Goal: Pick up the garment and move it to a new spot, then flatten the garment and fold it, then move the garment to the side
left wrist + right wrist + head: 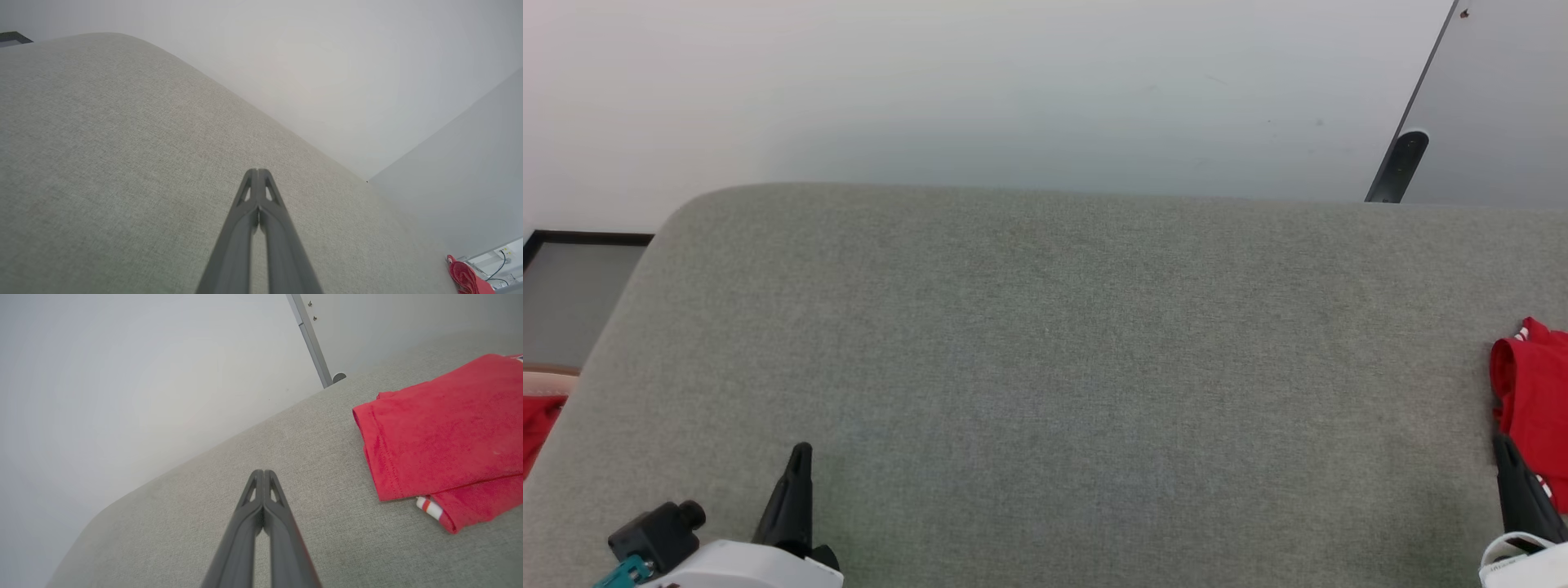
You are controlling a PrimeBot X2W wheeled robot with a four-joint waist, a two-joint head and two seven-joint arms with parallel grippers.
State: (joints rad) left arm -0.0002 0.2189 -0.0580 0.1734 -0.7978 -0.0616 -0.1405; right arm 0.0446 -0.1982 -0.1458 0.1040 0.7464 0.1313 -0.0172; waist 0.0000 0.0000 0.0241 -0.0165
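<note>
Garment [1534,392] folded at the right edge of the grey fabric surface [1045,367], both hands clenched on nothing.
The move-aside step looks done or nearly so. The left hand [800,457] sits near-left, well apart from the garment, and the right hand [1503,449] is just beside it. If any move remains, it is probably only a withdrawal. The jersey is a compact red stack with soft, slightly uneven hems, and a red-and-white striped band peeks out at its near edge.
</note>
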